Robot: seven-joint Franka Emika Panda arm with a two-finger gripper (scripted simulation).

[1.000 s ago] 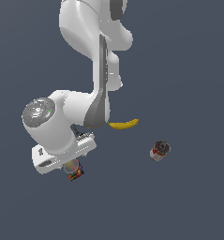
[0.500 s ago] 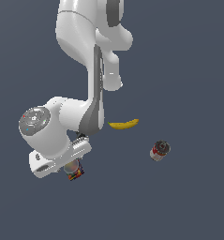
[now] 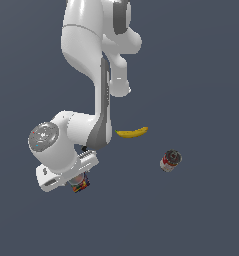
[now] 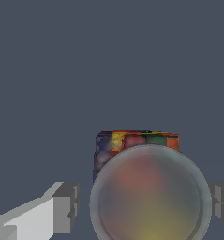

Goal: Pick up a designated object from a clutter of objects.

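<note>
The ground is a flat surface of uniform slate-grey. It fills the background of the exterior view from edge to edge, in one even tone. In the wrist view the same ground appears behind everything else, with identical colour.

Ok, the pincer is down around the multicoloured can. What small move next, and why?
Probably close the pincer on the multicoloured can. In the wrist view the can sits between the two fingers, with a visible gap beside the left one only, so it is not yet clamped. Lift only after they touch.
</note>
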